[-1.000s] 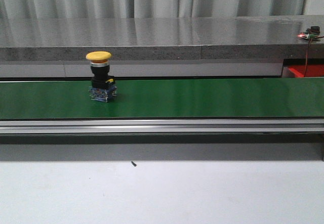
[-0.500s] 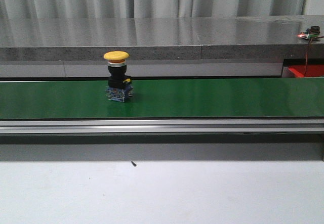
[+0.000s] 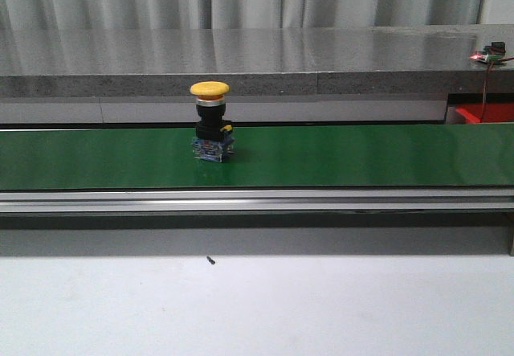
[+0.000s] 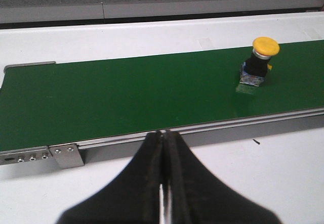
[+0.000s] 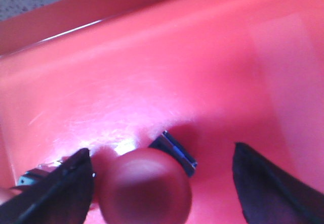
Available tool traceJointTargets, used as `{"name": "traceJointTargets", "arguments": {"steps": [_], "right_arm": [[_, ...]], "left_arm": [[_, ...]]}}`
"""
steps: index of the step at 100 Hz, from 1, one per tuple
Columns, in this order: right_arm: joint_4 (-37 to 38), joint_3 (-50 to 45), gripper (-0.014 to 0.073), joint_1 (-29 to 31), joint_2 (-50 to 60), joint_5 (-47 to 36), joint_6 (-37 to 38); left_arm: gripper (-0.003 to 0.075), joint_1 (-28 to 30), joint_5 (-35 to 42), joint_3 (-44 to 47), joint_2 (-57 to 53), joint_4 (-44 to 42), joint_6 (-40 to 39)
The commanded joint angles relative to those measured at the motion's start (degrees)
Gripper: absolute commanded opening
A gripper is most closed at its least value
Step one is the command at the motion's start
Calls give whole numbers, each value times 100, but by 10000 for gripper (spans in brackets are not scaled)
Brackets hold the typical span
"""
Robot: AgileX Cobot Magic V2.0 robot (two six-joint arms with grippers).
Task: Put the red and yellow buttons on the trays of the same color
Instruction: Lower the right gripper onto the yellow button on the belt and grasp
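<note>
One yellow button (image 3: 210,119) rides the green belt (image 3: 337,155), left of frame centre.
Left gripper (image 4: 163,148) jaws clenched, near; right gripper (image 5: 162,183) jaws released astride one red button (image 5: 147,186) in the single red tray (image 5: 212,57).

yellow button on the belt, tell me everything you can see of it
The yellow button is a mushroom-head push switch: a glossy yellow domed cap, a silvery collar under it, a black body, and a blue contact block with a small yellow tab at the base. It looks like plastic. It stands upright on the green belt, left of centre in the front view, resting on its base. Nothing else touches it, and neither end effector is near it.
</note>
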State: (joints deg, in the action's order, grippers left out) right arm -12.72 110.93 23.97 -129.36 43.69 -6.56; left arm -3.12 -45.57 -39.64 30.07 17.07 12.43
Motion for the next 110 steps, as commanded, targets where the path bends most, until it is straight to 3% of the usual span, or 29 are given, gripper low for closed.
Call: {"name": "traceJointTargets", "arguments": {"steps": [1, 32, 65, 83, 110], "right_arm": [[-4, 157, 544, 48, 617, -74, -55], [0, -359, 460, 38, 1484, 70, -175], [-6, -2246, 454, -287, 3196, -649, -607], [-6, -2961, 454, -952, 3972, -610, -809], [-6, -3053, 454, -2308, 4449, 67, -997]], "left_arm": [[-20, -47, 383, -157, 16, 130, 19], [-20, -47, 383, -157, 16, 130, 19], [-20, -47, 383, -157, 16, 130, 19], [-20, -47, 383, -157, 16, 130, 19], [-20, -47, 383, -157, 16, 130, 19]]}}
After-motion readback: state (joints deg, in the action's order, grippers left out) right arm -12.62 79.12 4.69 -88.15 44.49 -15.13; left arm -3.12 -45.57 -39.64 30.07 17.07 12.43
